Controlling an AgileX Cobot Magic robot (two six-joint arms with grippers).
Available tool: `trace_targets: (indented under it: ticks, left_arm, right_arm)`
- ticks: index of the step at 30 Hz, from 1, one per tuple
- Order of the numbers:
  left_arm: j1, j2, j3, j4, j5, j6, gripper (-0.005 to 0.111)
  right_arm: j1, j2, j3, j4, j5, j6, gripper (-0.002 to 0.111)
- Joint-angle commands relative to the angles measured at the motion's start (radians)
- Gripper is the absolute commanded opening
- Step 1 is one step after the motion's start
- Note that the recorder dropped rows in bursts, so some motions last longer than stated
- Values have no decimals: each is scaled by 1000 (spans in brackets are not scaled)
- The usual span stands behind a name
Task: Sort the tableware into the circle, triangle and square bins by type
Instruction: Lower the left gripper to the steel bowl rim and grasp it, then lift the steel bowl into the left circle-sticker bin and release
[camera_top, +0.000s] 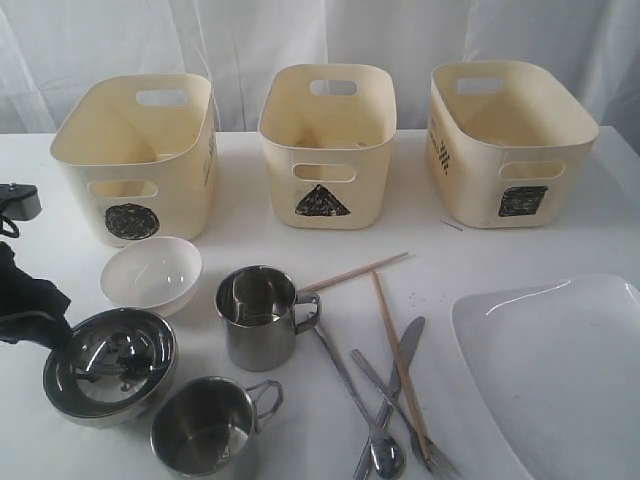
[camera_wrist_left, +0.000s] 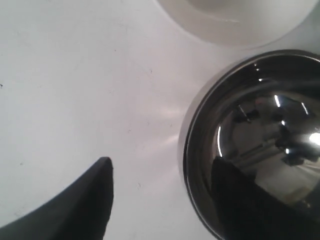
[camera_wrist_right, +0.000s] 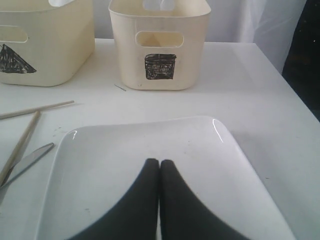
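Bowl (camera_wrist_left: 260, 90) rim (steel) sits between left tool (camera_wrist_left: 164, 162) fingers

The steel bowl (camera_top: 110, 365), rear mug (camera_top: 258, 315) and front mug (camera_top: 205, 430) are looking like polished metal, mirroring everything. The small white bowl (camera_top: 150, 272) and plate (camera_top: 560, 370) are coming off glossy and smooth. The chopsticks (camera_top: 398, 350) are showing bare matt wood, the bins (camera_top: 280, 200) smooth cream plastic, and the table (camera_top: 420, 250) matt white.
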Motion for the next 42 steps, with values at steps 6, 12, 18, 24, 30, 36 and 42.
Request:
trace_targets:
  ticks: [6,12,18,24,30,36,42]
  left_arm:
    - [-5,39,-4,-89,-8,-2,68]
    - [-5,78,-4,-109,6,24,68]
    - [-5,119,-4,-168,12,85,68]
    - [-5,166,-4,-168,33,70,45]
    - [-5,160,-4,-166,83,89,0]
    - [-5,97,-4,-166,147,102,0]
    - [-3,-27,-52,-168,194,100,0]
  right_arm:
    - [2,-6,6,-3,-13,3,0]
    - [2,-6,6,-3,-13,3,0]
    - [2,-6,6,-3,-13,3,0]
    - [2,-6,6,-3,-13,3,0]
    - [2,-6,6,-3,-13,3,0]
    - [2,-6,6,-3,-13,27,0]
    - [2,-6,6,-3,-13,29,0]
